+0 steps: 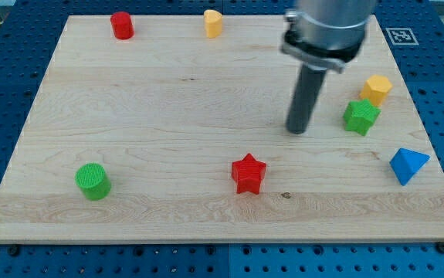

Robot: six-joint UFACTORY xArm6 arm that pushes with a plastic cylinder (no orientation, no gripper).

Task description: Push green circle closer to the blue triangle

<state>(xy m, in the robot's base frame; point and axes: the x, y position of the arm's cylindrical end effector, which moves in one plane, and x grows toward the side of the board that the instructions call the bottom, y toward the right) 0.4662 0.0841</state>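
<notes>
Our tool, a bare rod holding nothing, has my tip left of the green star, well apart from the green circle and blue triangle.

The green circle, a short ribbed plastic cylinder, stands upright near the counter's lower left corner. The blue triangle, a solid plastic wedge, lies well apart at the view's right edge.

My arm enters from the view's top, right of centre, its grey cylindrical wrist cropped by the frame edge. Below it my dark rod hangs straight and near upright. My tip rests at board level, touching nothing.
</notes>
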